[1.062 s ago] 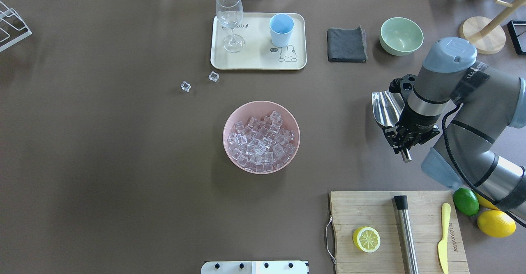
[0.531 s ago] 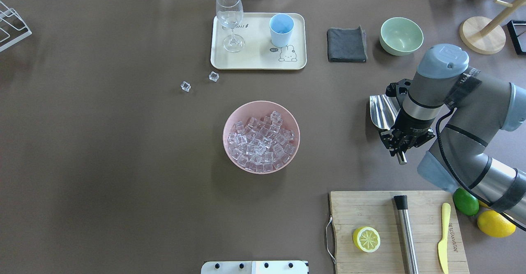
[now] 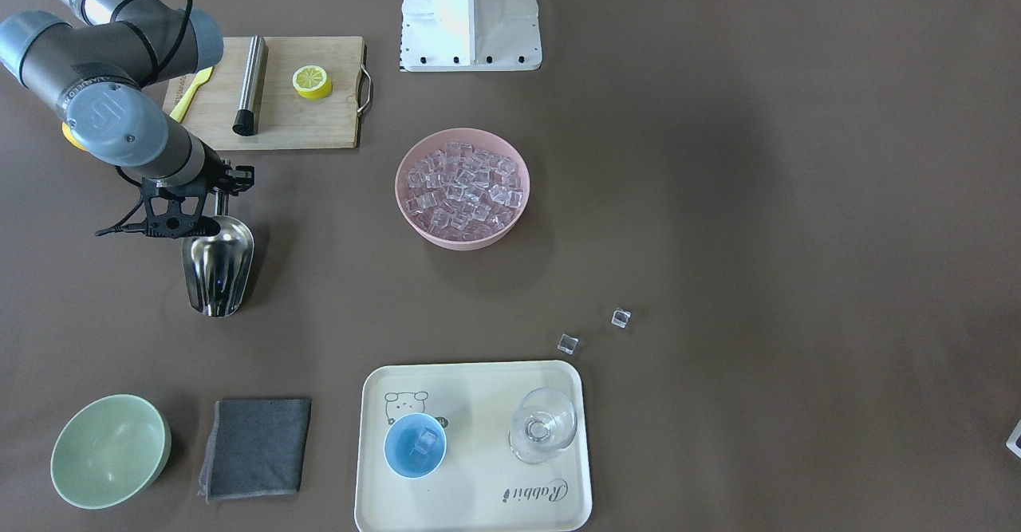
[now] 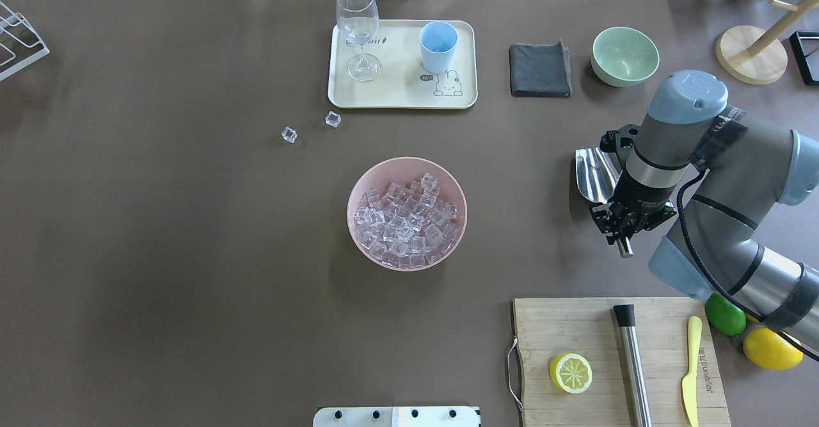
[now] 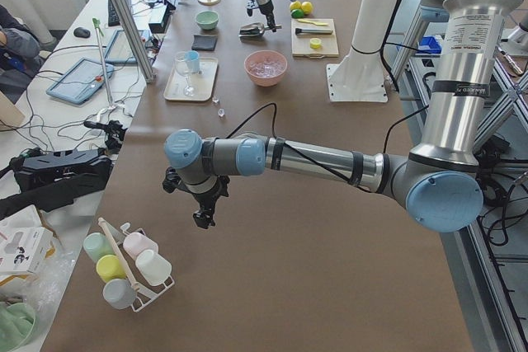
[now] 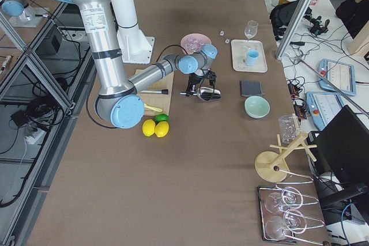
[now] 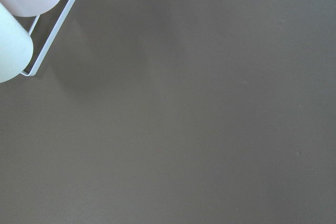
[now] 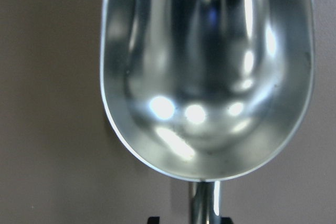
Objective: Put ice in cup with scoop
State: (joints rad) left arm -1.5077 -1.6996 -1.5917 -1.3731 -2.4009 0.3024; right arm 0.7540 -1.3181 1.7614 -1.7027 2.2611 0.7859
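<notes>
— What's in the round pink bowl (image 4: 407, 166)?
— A heap of small clear ice cubes (image 4: 404, 222), piled close to its rim. Two stray cubes (image 4: 289, 134) lie on the brown table (image 4: 160, 254) beyond that bowl, toward the robot's left.
— And the small light-blue handleless cup (image 4: 438, 47)?
— Upright on the cream rectangular tray (image 4: 402, 88), straight beyond the pink bowl, beside a clear stemmed wine glass (image 4: 357, 30). The front view shows at least one clear cube inside the cup.
— The shiny stainless-steel scoop (image 3: 217, 265)?
— To the robot's right of the pink bowl, well apart from it. The right gripper (image 4: 628, 217) is opening around its short handle. Its trough shows only gleaming steel.
— The left gripper (image 5: 202, 218)?
— Far to the robot's left of the pink bowl. I cannot tell how its fingers stand.
— The pale green round bowl (image 4: 624, 56)?
— Beyond the pink bowl, rightward, past a folded dark grey cloth (image 4: 540, 70). Only its smooth inside shows.
</notes>
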